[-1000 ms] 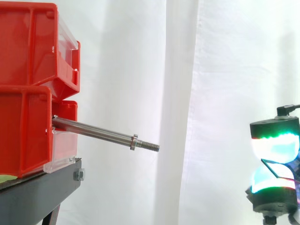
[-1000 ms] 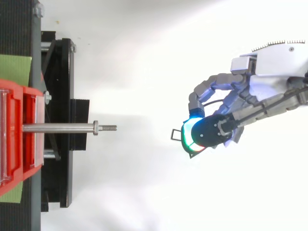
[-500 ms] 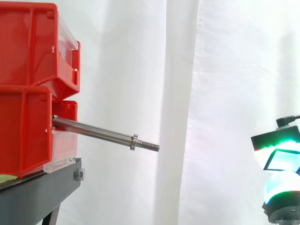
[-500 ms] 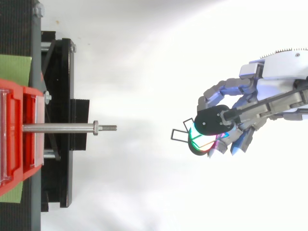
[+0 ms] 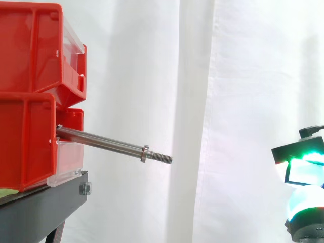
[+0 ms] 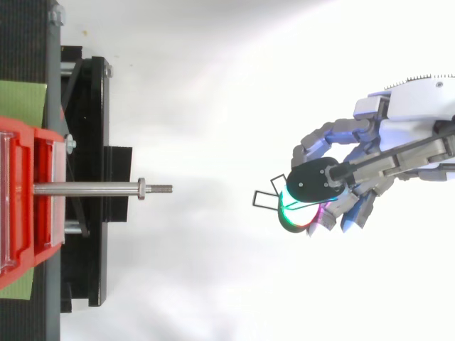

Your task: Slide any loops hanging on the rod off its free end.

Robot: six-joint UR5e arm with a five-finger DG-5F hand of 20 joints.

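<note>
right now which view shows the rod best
The side view: the rod stands out whole against the white curtain, from the red bin to its collar and threaded tip, sloping down, nothing hanging on it. The top view also shows its full length, but over the black stand, and hides the slope.

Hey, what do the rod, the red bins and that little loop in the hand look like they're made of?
Rod: likely steel, bright polished sheen, threaded tip. Red bins: moulded plastic, glossy, with clear front panels. Loop, pinched by the hand: thin dark wire, material unclear.
</note>
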